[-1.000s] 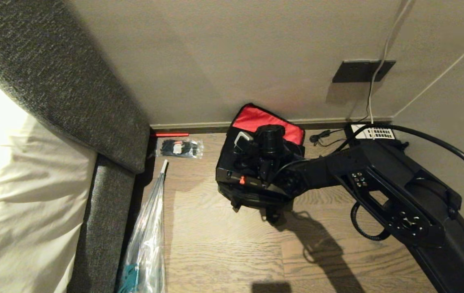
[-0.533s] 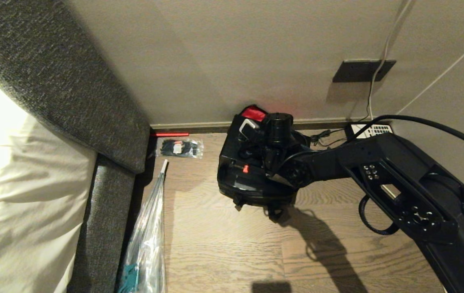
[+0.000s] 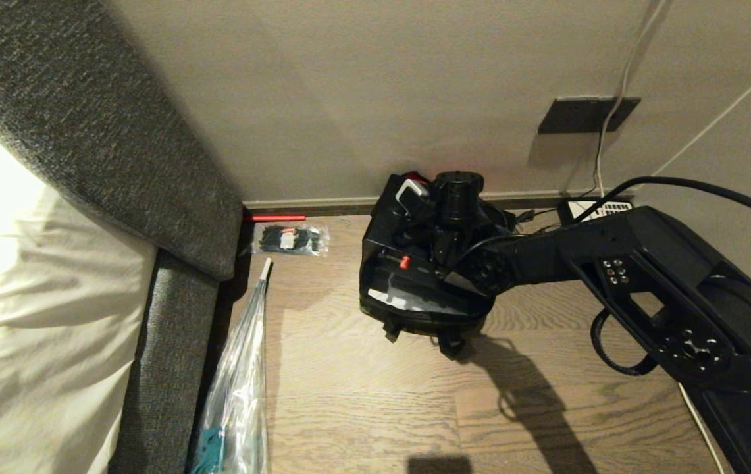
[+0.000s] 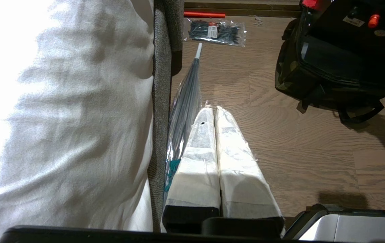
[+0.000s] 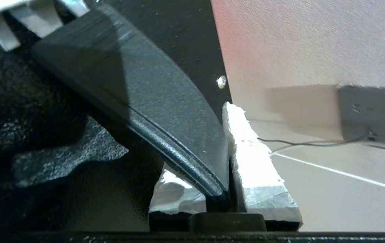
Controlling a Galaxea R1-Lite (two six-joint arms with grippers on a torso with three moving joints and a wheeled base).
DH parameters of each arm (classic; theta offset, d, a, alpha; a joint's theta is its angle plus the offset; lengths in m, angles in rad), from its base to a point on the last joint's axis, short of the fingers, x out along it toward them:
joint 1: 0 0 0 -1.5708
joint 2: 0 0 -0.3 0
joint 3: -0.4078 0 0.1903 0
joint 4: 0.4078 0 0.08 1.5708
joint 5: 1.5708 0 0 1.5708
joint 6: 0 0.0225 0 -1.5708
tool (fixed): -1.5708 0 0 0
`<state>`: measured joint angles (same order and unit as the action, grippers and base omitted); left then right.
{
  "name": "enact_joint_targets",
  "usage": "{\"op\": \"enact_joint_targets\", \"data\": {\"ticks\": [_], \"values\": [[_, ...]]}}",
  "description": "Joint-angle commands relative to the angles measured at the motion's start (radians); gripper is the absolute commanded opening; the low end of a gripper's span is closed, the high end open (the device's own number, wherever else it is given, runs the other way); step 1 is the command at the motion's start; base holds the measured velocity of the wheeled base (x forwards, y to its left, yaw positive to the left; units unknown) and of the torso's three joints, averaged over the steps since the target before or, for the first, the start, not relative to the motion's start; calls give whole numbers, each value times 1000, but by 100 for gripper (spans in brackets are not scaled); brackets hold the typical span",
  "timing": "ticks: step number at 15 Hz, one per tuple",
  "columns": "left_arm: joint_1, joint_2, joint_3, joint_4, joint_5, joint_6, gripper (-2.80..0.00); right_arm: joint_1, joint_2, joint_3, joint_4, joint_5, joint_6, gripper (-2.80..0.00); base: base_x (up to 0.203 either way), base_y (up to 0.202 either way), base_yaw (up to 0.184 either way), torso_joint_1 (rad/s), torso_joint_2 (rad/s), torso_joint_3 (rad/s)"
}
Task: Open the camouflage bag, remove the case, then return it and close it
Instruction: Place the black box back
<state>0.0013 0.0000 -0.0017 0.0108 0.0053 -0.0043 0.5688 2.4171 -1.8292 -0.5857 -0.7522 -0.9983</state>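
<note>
**Case half out of the bag, my right gripper on its handle**

The camouflage bag [image 3: 414,316] sits on the wood floor [image 3: 362,408] against the wall [image 3: 349,99], toward one o'clock from centre in my head view. The case [image 3: 408,276] stands in its mouth, tilted up, its lower end inside the bag. The case's long axis runs roughly from six up toward twelve, its top edge leaning to the wall; the small red latch [image 3: 405,262] faces me.

My right gripper [image 5: 226,158] is clamped on the case's black handle [image 5: 165,111], white pads either side of it.

My left gripper [image 4: 214,135] hangs by the bed [image 4: 60,118] at nine o'clock, fingers pressed together, empty.
</note>
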Motion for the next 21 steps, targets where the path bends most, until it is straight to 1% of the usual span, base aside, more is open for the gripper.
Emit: {"op": "enact_joint_targets", "data": {"ticks": [1,4,10,13,21], "values": [[0,-2,0,0,1,0,-280,11,-36,45,2,-8,-4,-280,0,0,0,0,0,0],[0,-2,0,0,1,0,-280,36,-50,100,4,-9,7,-280,0,0,0,0,0,0],[0,-2,0,0,1,0,-280,53,-17,97,30,-9,16,-280,0,0,0,0,0,0],[0,-2,0,0,1,0,-280,50,-3,100,32,-9,17,-280,0,0,0,0,0,0],[0,-2,0,0,1,0,-280,-5,-9,71,38,-4,15,-280,0,0,0,0,0,0]]}}
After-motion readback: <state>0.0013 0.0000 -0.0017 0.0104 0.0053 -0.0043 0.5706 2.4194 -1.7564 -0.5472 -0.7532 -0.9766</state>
